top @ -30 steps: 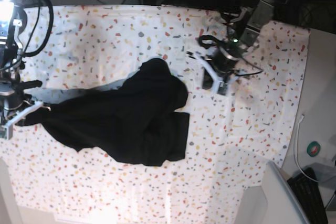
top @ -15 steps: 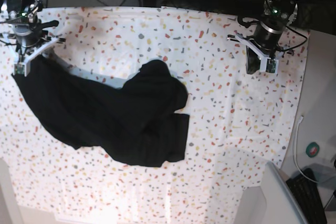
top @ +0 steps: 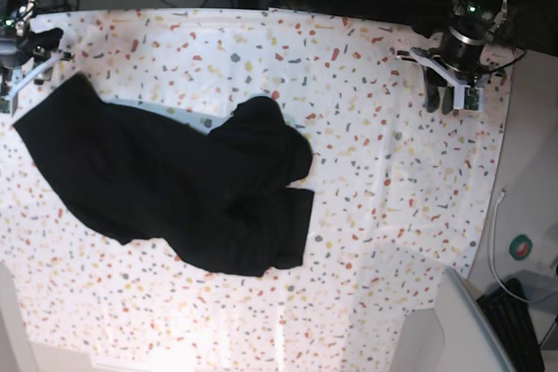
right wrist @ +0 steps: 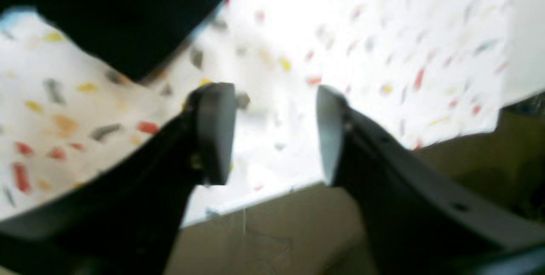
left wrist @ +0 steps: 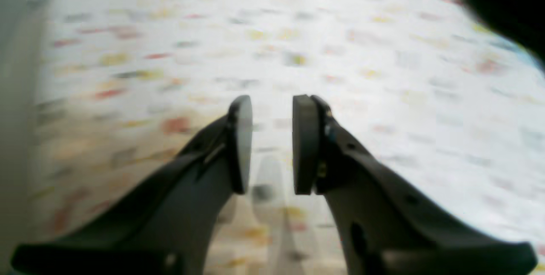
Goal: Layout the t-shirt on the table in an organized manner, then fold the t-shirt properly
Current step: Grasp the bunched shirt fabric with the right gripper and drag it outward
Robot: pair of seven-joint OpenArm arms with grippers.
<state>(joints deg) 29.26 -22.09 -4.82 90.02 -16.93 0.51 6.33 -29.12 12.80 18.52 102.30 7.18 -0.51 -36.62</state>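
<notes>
— That speckled table [top: 366, 215] fills most of the room. Where's the t-shirt [top: 174, 189]?
— Crumpled across its left half, bunched toward the middle.
— And the arms?
— The left gripper [top: 453, 98] hangs at the far right, fingers apart, empty. The right gripper [top: 22, 84], far left beside the shirt's corner, is spread too.

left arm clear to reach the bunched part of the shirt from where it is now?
Probably yes. The left gripper is open and empty, and only bare table lies between it and the t-shirt bunch; nothing blocks the way, though it is some way off.
</notes>
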